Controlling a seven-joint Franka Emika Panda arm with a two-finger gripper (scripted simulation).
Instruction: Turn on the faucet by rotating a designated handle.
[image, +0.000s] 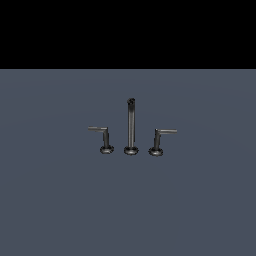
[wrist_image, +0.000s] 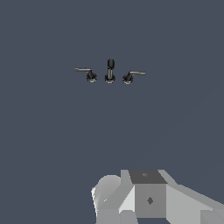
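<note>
- The faucet (image: 131, 127) is being shown as a three-piece set standing on a flat grey surface (image: 50, 200): a tall spout post (image: 131, 125) in the middle, with one short L-shaped lever on a round base to each side.
- The handle (image: 102, 136) is standing on the exterior view's left of the post, its thin arm jutting further toward that side; the mirror-image lever (image: 160, 140) is standing on the other side, its arm pointing the opposite way.
- No part of the arm is being shown in the exterior view, so the approach is judged to be only beginning.
- In the wrist view, pale grey gripper body (wrist_image: 144, 197) is being seen at the frame edge, well apart from the set; the fingertips are being cut off, so whether they are spread or closed cannot be told.
- For the step in hand, it is being advised that the handle's thin arm be met near its free end and pushed sideways around its upright stem, since the longest leverage is being offered there, while the post just beside it is being kept clear.
- The exterior view is giving the heights of the three pieces; the wrist view is foreshortening the post (wrist_image: 110, 69) and is alone in giving the gripper's line toward the handle (wrist_image: 86, 72).
</note>
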